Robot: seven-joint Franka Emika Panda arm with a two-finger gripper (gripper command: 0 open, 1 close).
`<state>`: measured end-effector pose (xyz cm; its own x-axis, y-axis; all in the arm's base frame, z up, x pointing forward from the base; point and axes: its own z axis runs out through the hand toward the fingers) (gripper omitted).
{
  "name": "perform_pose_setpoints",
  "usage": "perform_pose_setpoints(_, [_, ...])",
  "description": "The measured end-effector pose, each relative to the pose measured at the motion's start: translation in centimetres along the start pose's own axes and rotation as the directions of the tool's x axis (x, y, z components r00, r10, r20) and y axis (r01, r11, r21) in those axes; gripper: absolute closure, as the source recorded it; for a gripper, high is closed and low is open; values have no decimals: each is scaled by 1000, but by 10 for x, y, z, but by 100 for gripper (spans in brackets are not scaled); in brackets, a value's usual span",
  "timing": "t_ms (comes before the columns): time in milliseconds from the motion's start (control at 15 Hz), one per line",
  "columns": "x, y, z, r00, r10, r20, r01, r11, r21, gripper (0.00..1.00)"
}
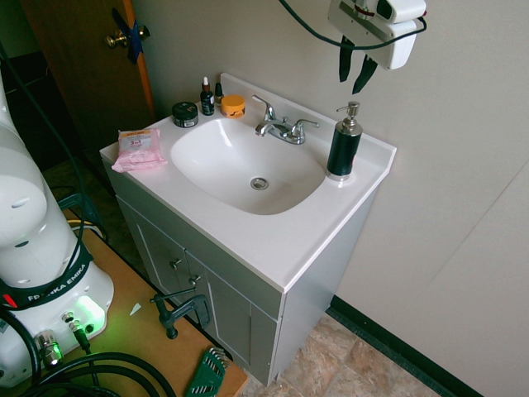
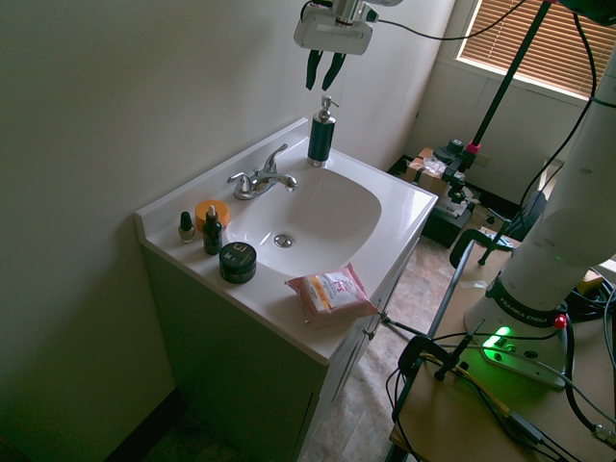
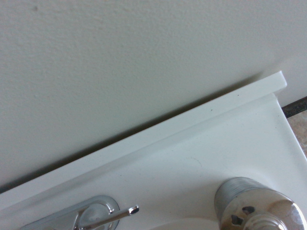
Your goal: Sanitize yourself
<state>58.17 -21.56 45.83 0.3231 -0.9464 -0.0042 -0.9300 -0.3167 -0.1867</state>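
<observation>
A white robot arm (image 2: pixel 568 212) reaches over a bathroom sink bench (image 1: pixel 331 240), its hand (image 2: pixel 324 70) hovering empty above a dark pump dispenser (image 2: pixel 320 135), fingers partly apart; the approach looks done, and next it must press the pump head squarely

Sink basin (image 1: pixel 248 161), white, set in vanity top — landmark. Faucet (image 1: pixel 281 126) chrome, behind basin at back edge, two handles; also in wrist view (image 3: pixel 93 216). Soap pump bottle (image 1: pixel 344 145), dark w/ silver top, on back corner beside faucet, upright; its top seen close in wrist view (image 3: pixel 259 206). Opp. side of basin, by backsplash: orange jar (image 1: pixel 233 105), dropper bottle (image 1: pixel 207 98), small dark bottle (image 2: pixel 186 227), black round tin (image 1: pixel 185 114). Pink wipes pack (image 1: pixel 137 150) flat on front corner, same side. Cabinet doors (image 1: pixel 207 302) below basin. Wood door w/ brass knob (image 1: pixel 124 37) beyond.
</observation>
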Motion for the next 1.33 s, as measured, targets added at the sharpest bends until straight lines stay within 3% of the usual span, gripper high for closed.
perform_pose_setpoints(867, [5,36,17,1000,18,24,-18,999,-32,100])
perform_pose_setpoints(1333, [15,36,0,1000,22,12,-22,1000,8,100])
